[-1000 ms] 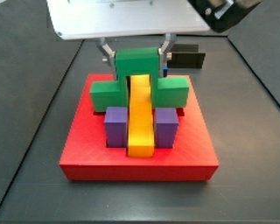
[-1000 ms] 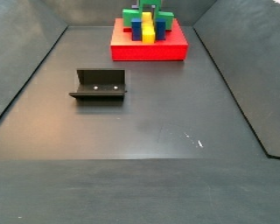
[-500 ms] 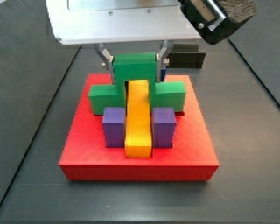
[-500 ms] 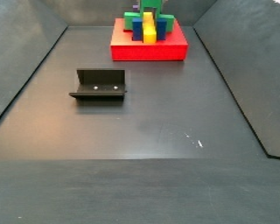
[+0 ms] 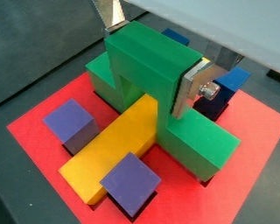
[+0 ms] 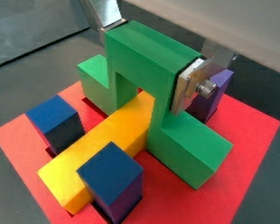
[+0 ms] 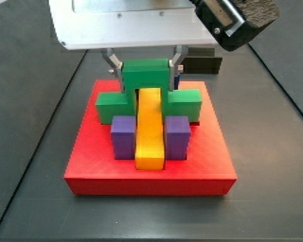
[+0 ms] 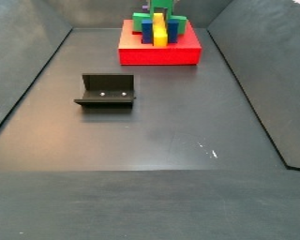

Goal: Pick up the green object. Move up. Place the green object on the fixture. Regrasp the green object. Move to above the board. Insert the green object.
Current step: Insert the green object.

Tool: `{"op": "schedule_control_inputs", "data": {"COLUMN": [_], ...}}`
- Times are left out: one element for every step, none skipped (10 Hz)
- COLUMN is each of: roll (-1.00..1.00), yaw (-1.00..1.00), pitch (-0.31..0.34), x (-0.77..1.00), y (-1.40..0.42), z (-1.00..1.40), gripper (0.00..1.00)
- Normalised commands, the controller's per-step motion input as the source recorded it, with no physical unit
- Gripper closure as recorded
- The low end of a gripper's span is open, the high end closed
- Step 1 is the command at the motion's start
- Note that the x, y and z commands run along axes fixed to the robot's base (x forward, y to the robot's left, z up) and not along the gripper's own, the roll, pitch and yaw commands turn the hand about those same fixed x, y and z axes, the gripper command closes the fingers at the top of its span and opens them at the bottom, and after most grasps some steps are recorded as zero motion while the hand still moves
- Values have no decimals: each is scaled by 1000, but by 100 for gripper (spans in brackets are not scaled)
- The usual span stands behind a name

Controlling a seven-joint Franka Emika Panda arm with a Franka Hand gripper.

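The green object [image 7: 147, 77] stands bridge-like over the yellow bar [image 7: 149, 128] in the middle of the red board [image 7: 148, 168]. Its two square ends rest low on either side of the bar. My gripper [image 7: 147, 60] comes down from above and is shut on the green object's raised middle. Both wrist views show the green object [image 5: 143, 63] [image 6: 143, 68] pinched between silver fingers [image 5: 192, 83] [image 6: 187, 85], with my gripper [image 5: 150, 51] [image 6: 149, 51] centred over it. The fixture [image 8: 106, 91] stands alone on the floor, far from the board [image 8: 159, 54].
Two purple blocks [image 7: 122, 132] [image 7: 180, 132] flank the yellow bar near the board's front. Blue cubes [image 6: 52, 120] [image 6: 111, 172] sit in other slots. A dark block [image 7: 204, 64] lies behind the board. Sloped grey walls [image 8: 22, 84] bound the floor.
My gripper has come down a little with the green object, which now sits lower over the yellow bar. The yellow bar and purple blocks have also shifted slightly.
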Motion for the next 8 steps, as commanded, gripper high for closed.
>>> {"op": "schedule_control_inputs", "data": {"roll": [40,13,1,0,0,0,-1,-31], "yaw": [46,34,20,17,0,0,0,0], "pitch": [20,0,0,0,0,0,0,0], "x": [180,97,106,94,86,91,34,0], "y": [0,0,0,0,0,0,0,0], "z": [0,-26,-34,-29,-9,-14,-51,-80], "gripper": [100,100,100,100,100,100,100,100]}}
